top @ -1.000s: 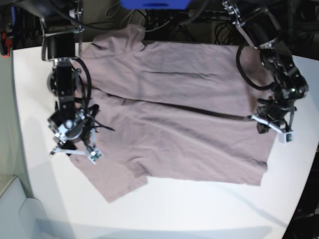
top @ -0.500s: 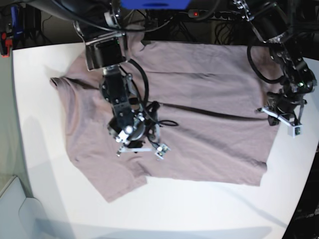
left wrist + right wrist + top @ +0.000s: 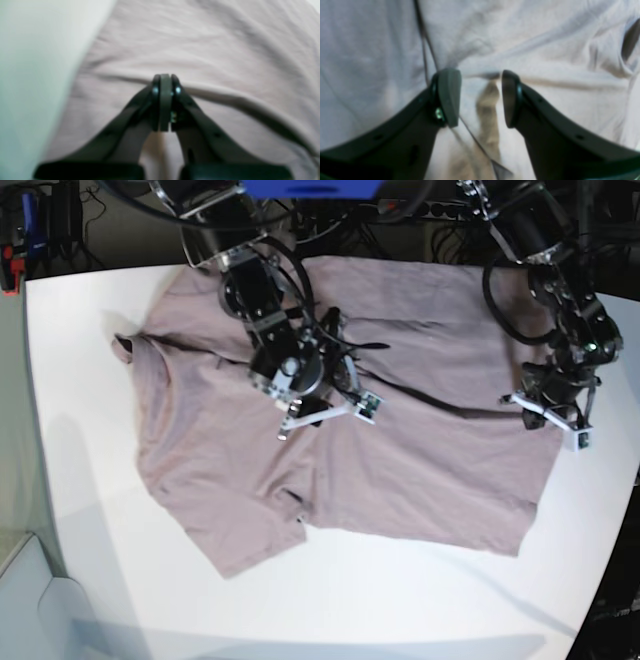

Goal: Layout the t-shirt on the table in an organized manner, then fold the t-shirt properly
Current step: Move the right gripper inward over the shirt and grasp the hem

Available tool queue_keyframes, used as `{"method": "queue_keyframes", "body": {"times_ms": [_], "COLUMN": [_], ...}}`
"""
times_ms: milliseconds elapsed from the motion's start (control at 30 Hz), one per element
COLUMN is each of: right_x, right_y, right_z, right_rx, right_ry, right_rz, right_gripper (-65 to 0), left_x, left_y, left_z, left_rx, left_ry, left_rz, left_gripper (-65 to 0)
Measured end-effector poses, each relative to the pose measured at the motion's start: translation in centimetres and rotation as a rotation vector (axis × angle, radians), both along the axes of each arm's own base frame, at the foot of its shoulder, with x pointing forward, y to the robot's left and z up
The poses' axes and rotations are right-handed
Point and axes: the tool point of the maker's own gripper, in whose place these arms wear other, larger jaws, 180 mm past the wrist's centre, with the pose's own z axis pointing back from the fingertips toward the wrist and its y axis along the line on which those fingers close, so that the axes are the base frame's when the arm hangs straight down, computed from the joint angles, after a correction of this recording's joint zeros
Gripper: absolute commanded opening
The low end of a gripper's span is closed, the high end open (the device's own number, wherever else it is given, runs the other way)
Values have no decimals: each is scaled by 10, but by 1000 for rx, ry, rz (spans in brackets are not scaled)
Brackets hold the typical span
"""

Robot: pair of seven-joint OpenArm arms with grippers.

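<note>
The mauve-pink t-shirt (image 3: 430, 470) lies spread across the white table (image 3: 400, 600), wrinkled, with a long crease running toward its right edge. My right gripper (image 3: 325, 415) hovers over the shirt's middle, open, jaws apart with only cloth (image 3: 370, 50) beneath them (image 3: 480, 97). My left gripper (image 3: 535, 405) is at the shirt's right edge. In the left wrist view it (image 3: 163, 85) is shut, its tips in the air above the shirt (image 3: 225, 50), beside bare table (image 3: 37, 62).
Dark cables and equipment crowd the table's far edge, with a blue object (image 3: 310, 188) at the top. A thin dark cable (image 3: 425, 50) hangs beside the right gripper. The table's edge curves in at the right. A pale grey bin corner (image 3: 25, 580) sits at the lower left.
My right arm has swung from the shirt's left sleeve to its middle. The left side of the shirt now lies spread further out. My left gripper has shifted only slightly at the right edge.
</note>
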Motion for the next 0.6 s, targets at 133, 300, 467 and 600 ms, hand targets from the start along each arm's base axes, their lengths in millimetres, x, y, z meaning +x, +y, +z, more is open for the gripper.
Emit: {"method": "queue_keyframes", "body": {"times_ms": [133,300,467,600], "right_x": [-38,-89,-39,3], "right_y": [41,76,38,-11], "right_z": [-4,6,59,75], "right_rx": [36,106,129,82], "right_ry": [-5,36,-138,-220], "right_rz": [126,271,105,-26], "right_gripper": [-373,-373,-372,-372], "left_x": [12,25,22,13], "left_y": [-11,-46,-39,-32], "left_z": [8,7,-13,-34], "left_rx": [-11,-19,-42,-55], "left_ry": [-34,-36,-14,32], "left_rz": [-17,-126,-88,-87], "left_gripper": [-649,-649,-649,-649]}}
